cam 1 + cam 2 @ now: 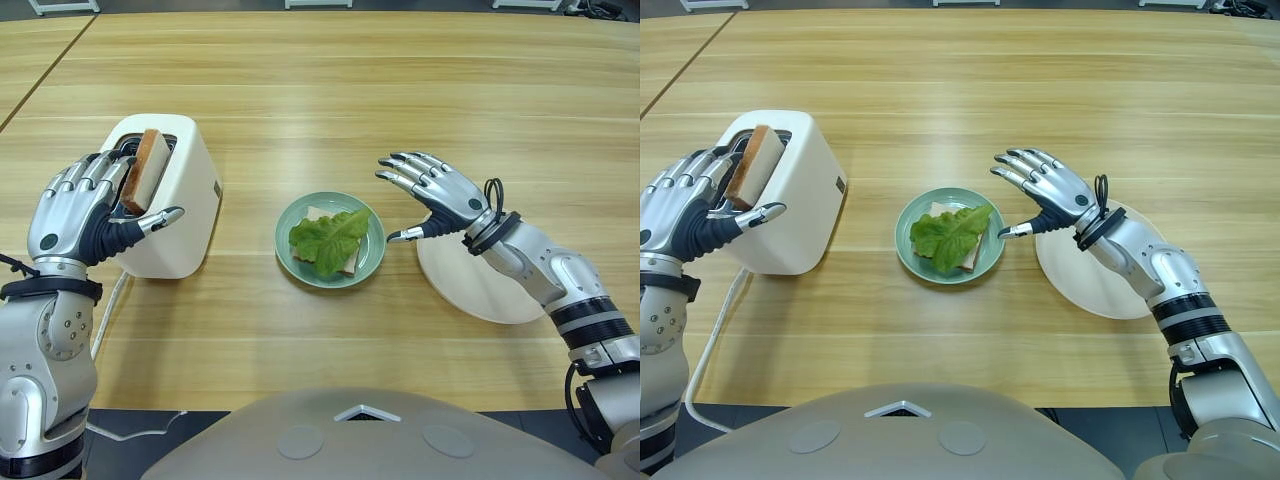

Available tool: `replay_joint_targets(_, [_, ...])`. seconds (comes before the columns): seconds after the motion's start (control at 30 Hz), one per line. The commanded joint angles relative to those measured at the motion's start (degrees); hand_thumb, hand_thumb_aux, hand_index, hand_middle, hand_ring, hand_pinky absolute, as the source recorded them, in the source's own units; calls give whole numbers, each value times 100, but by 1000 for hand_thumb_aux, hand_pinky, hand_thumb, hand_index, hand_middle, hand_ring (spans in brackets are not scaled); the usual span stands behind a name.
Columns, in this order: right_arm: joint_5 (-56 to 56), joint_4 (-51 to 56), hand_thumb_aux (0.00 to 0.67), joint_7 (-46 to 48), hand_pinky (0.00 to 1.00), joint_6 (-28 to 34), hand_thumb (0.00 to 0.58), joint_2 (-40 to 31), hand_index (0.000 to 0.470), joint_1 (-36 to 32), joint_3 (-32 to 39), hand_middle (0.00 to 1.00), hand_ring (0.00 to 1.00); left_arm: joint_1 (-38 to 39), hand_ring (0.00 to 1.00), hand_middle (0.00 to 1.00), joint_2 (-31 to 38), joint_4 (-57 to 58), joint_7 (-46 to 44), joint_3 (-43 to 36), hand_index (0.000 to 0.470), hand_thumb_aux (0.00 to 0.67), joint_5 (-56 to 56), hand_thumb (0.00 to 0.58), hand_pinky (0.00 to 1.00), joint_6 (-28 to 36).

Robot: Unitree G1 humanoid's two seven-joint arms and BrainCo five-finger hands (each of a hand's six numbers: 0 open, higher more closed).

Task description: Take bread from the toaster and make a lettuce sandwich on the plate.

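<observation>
A white toaster [175, 215] stands at the left with a slice of bread [145, 170] sticking up out of its slot. My left hand [85, 210] is at the toaster's near left corner. Its fingers lie along the slice's left face, and the thumb points right, below the slice and apart from it. In the middle, a green plate [372, 262] holds a bread slice [349, 262] with a lettuce leaf [325, 240] on top. My right hand [430, 190] hovers open just right of the green plate, palm down with fingers spread.
A white plate [475, 285] lies at the right, partly under my right wrist and forearm. The toaster's cord [105, 310] runs down toward the table's near edge. Bare wooden table stretches behind the plates.
</observation>
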Motion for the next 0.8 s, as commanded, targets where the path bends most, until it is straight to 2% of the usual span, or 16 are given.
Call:
replay_joint_targets(0.03, [-77,50,0,17,0,26,0,31,0,-14,23,0,0,-37,0,0,92,370,122,173,87,123,142,194,0,92])
replay_joint_targets(0.2, [-120,93,0,-20,0,45,0,25,0,-9,14,0,0,-181,0,0,184,431,359,470,159,226,45,325,0,89])
replay_joint_targets(0.23, [-129,93,0,-28,0,50,0,22,0,1,10,0,0,-200,0,0,192,439,378,471,162,231,15,331,0,76])
replay_joint_targets(0.27, [-137,89,0,-34,0,54,0,18,0,10,7,0,0,-217,0,0,193,457,400,454,221,315,-5,417,0,61])
replay_joint_targets(0.3, [-145,84,0,-38,0,58,0,14,0,15,7,0,0,-234,0,0,187,478,422,416,236,336,-17,436,0,45])
replay_joint_targets(0.37, [-159,77,0,-43,0,63,0,10,0,20,8,0,0,-270,0,0,169,539,484,331,238,339,-8,438,0,8])
replay_joint_targets(0.4, [-170,75,0,-45,0,64,0,12,0,21,8,0,0,-294,0,0,158,581,520,271,210,300,7,403,0,-13])
replay_joint_targets(0.53, [-210,51,0,-50,0,76,0,10,0,31,7,0,0,-327,0,0,89,736,579,29,219,313,-80,415,0,-81])
replay_joint_targets(0.63, [-242,56,0,-60,0,78,0,22,0,25,11,0,0,-316,0,0,73,814,617,-50,245,349,-151,447,0,-80])
replay_joint_targets(0.67, [-249,54,0,-62,0,80,0,23,0,26,12,0,0,-311,0,0,74,833,628,-54,267,381,-170,472,0,-81])
replay_joint_targets(0.7, [-254,48,0,-64,0,85,0,24,0,27,13,0,0,-307,0,0,78,845,639,-52,311,444,-196,514,0,-84])
replay_joint_targets(0.73, [-260,43,0,-67,0,89,0,24,0,28,14,0,0,-303,0,0,84,850,652,-50,370,528,-221,554,0,-83])
replay_joint_targets(0.77, [-267,45,0,-74,0,90,0,25,0,26,18,0,0,-295,0,0,92,849,667,-44,470,670,-257,580,0,-89])
replay_joint_targets(0.8, [-275,43,0,-80,0,93,0,26,0,26,20,0,0,-291,0,0,99,844,690,-36,470,670,-291,580,0,-98])
